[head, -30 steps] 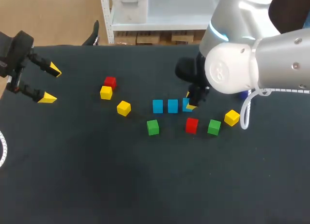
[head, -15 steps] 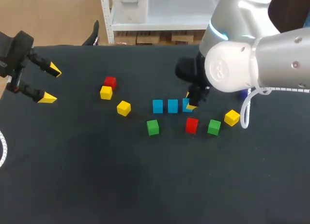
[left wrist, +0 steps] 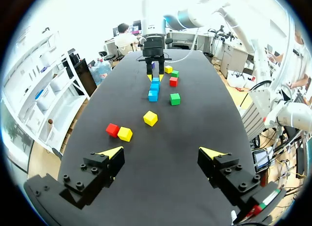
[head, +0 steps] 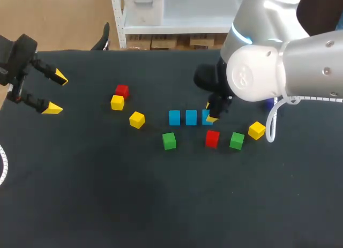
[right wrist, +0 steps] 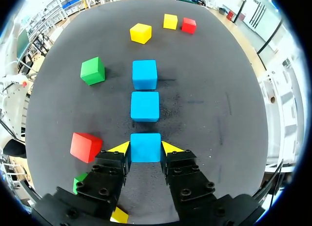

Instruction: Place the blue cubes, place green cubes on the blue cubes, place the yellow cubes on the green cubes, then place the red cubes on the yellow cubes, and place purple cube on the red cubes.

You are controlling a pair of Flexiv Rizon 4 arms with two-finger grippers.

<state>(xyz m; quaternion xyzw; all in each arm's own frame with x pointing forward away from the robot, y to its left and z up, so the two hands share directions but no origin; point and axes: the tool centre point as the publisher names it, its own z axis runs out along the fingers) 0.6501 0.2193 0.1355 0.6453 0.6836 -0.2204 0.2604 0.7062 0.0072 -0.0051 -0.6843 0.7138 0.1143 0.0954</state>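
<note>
Unmoved: R arm (head: 257, 71) low, fingers (right wrist: 121, 148) pinch blue cube (right wrist: 145, 147).

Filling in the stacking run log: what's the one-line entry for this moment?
right gripper: shut on end blue cube, in line with middle blue cube | left gripper: open, empty | stacking: none yet

Silver arm (head: 305, 71), white cable (head: 272, 125), blk gripper (left wrist: 162, 150) (yellow tips (left wrist: 113, 151))
</note>
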